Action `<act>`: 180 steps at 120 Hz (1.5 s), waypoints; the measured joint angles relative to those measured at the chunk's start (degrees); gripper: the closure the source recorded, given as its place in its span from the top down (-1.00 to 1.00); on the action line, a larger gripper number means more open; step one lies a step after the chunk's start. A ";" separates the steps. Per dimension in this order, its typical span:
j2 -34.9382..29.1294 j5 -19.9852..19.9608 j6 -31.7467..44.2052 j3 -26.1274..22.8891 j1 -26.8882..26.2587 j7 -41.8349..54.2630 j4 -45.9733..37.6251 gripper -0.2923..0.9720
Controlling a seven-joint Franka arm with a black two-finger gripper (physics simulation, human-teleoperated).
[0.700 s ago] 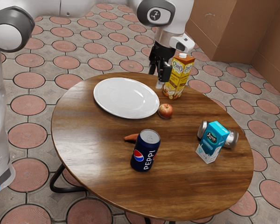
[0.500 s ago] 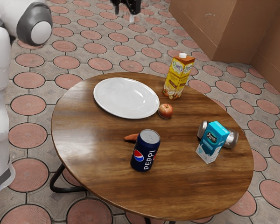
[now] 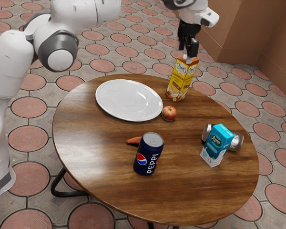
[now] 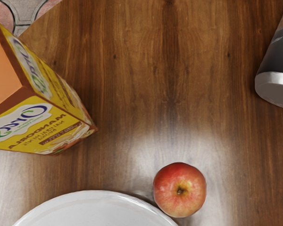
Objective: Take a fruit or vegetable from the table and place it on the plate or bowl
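Hovering above juice carton point(image 3: 182, 78), gripper point(image 3: 189, 50) empty, fingers parted. Apple point(image 3: 169, 113) on table point(image 3: 95, 157), just beside plate point(image 3: 128, 99) rim — likely firm, smooth, light, prone to rolling; best gripped across widest middle, clear of stem

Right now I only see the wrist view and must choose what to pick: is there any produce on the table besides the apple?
Observer: Yes, a carrot lies beside the Pepsi can, mid-table.
Operator: Where is the pincer?
Observer: The pincer hangs in the air near the juice carton.
Operator: Anything near that silver can?
Observer: A blue carton stands right beside it.
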 joint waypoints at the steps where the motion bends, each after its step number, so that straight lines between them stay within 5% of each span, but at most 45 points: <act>1: 0.02 0.00 0.20 -0.17 -0.16 0.05 0.00 0.50; 22: 4.61 -0.13 3.43 -5.17 -4.70 0.79 -2.53 0.50; 44: 10.99 -0.34 7.61 -4.80 -1.55 1.32 -7.00 0.50; 73: 12.41 1.51 3.49 -3.23 0.01 1.87 -8.06 0.50; 137: 14.67 -0.48 6.99 -3.03 0.11 2.56 -11.91 0.49; 180: 13.07 0.48 0.69 -2.67 -0.06 2.74 -9.92 0.11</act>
